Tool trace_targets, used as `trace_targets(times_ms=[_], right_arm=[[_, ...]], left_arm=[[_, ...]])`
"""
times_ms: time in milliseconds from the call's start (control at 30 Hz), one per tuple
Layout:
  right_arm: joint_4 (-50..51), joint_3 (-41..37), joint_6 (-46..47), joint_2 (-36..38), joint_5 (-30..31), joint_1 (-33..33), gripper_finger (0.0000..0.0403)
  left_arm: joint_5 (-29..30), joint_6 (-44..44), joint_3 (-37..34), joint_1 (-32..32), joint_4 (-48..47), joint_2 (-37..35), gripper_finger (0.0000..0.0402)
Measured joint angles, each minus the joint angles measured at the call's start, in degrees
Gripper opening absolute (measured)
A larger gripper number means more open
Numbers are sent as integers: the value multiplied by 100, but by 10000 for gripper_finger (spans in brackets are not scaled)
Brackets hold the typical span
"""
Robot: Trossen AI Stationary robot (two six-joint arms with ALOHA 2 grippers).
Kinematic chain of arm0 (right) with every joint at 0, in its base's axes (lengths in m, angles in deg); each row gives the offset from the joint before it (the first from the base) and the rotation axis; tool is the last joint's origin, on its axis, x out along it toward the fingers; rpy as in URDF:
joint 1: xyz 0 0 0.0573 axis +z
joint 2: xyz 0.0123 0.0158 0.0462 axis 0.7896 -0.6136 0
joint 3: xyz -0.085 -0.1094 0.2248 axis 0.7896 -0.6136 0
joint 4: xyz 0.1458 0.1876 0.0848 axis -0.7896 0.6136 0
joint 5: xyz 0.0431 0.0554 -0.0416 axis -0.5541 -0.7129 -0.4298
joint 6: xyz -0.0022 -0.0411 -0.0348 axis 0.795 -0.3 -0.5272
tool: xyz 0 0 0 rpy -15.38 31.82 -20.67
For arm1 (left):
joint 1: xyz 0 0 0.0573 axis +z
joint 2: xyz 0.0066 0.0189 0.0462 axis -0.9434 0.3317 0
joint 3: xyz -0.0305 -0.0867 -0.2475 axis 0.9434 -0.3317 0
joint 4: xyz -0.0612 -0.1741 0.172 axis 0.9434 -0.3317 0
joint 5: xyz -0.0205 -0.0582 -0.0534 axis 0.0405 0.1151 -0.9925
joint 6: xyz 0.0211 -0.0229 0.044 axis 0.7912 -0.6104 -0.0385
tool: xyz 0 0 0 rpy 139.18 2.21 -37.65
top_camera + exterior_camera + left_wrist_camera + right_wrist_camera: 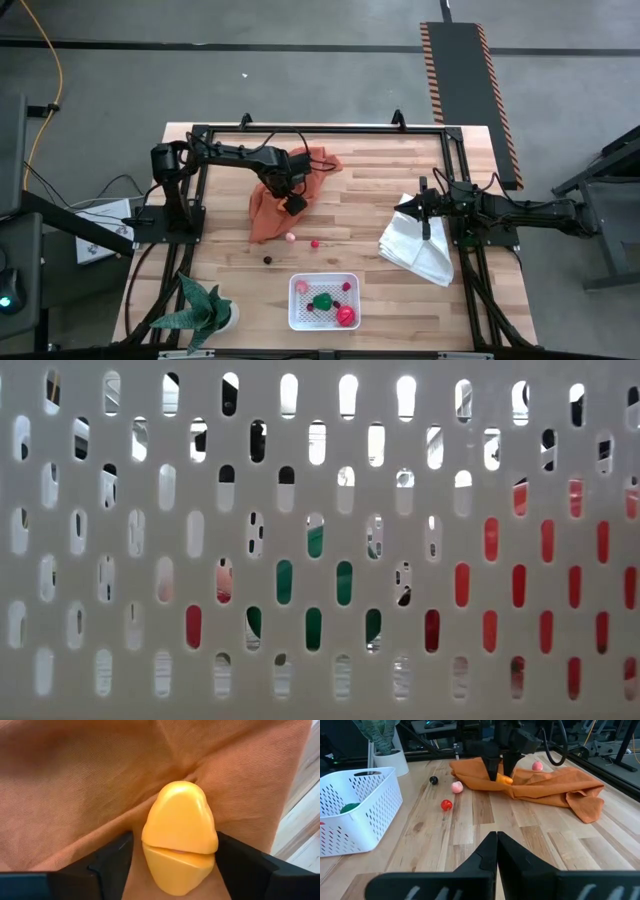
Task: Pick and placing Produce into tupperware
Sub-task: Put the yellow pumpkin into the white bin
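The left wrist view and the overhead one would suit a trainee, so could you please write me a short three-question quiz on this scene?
1. True or false: the left gripper has its fingers on either side of a yellow-orange toy piece lying on the orange cloth.
2. Which piece lies on bare wood nearest the white container? A) pink piece B) red piece C) dark berry
3. Fill in: the right gripper is ____ and sits over the white folded cloth.

Key: 1 true; 2 C; 3 shut.
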Motion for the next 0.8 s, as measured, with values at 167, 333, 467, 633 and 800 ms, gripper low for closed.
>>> trace_targets(times_ms=[167,333,467,633,800], right_arm=[[0,2,0,1,1,-1,0],[0,1,0,1,1,0,0],[0,0,0,1,1,1,0],[0,2,0,1,-1,1,0],[0,0,0,1,1,1,0]], left_arm=[[2,-2,0,0,-4,0,204],[2,-11,0,0,-12,-7,186],[21,-17,0,0,-12,-7,214],[21,-18,0,0,-10,-7,220],[19,-17,0,0,-10,-7,195]])
